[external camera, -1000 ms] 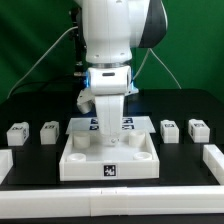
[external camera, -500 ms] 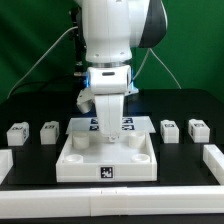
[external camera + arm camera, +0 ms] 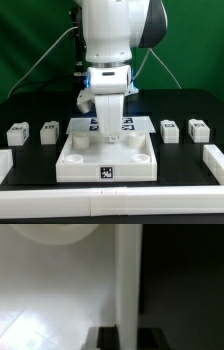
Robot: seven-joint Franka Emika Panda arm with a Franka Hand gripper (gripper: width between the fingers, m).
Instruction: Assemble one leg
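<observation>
Several small white legs lie in a row on the black table: two at the exterior view's left (image 3: 17,131) (image 3: 48,130) and two at its right (image 3: 170,129) (image 3: 199,129), each with a tag. The large white tabletop (image 3: 80,160) lies in the middle with round corner sockets. My gripper (image 3: 108,137) points straight down at the tabletop's far part. In the wrist view the fingers (image 3: 104,339) sit on both sides of the tabletop's upright rim wall (image 3: 127,280), shut on it. A round socket (image 3: 60,232) shows beside the wall. No leg is held.
The marker board (image 3: 84,124) lies flat behind the tabletop, partly hidden by the gripper. White bars lie at the exterior view's left edge (image 3: 5,160) and right edge (image 3: 212,155). Cables hang behind the arm in front of a green backdrop.
</observation>
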